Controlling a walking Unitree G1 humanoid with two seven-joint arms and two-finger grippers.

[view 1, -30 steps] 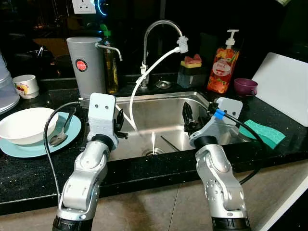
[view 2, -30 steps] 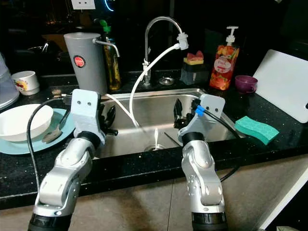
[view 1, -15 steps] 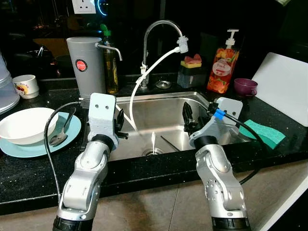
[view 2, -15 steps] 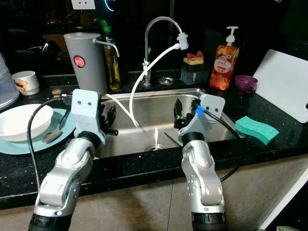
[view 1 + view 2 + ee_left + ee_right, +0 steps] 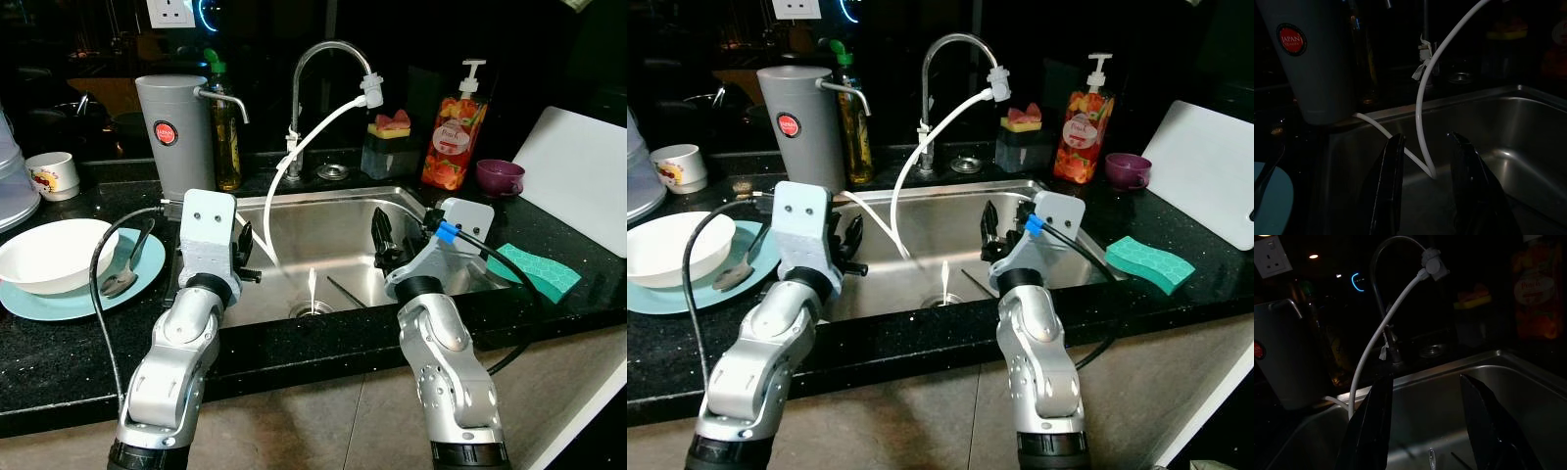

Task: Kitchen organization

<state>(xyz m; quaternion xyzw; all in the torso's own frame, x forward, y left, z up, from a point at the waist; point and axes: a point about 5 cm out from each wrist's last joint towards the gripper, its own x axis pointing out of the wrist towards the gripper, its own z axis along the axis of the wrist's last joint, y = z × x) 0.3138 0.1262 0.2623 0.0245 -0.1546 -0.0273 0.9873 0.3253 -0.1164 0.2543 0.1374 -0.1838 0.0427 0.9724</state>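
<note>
A white bowl (image 5: pixel 51 254) sits on a teal plate (image 5: pixel 147 262) on the black counter at the left, with a metal spoon (image 5: pixel 121 277) lying on the plate beside it. The steel sink (image 5: pixel 333 230) lies in front of me, a utensil (image 5: pixel 312 286) standing near its drain. My left gripper (image 5: pixel 243 247) hovers over the sink's left side, open and holding nothing. My right gripper (image 5: pixel 380 238) hangs over the sink's right side, also open and holding nothing. In the left wrist view the black fingers (image 5: pixel 1392 191) point at the white hose (image 5: pixel 1422 112).
A faucet (image 5: pixel 323 59) with a white hose (image 5: pixel 313 137) rises behind the sink. A grey canister (image 5: pixel 176 132) and an oil bottle (image 5: pixel 227 137) stand back left, a mug (image 5: pixel 52 174) far left. Soap bottle (image 5: pixel 456 132), purple cup (image 5: pixel 500 177), green sponge (image 5: pixel 534 269) and white board (image 5: pixel 578 176) are at the right.
</note>
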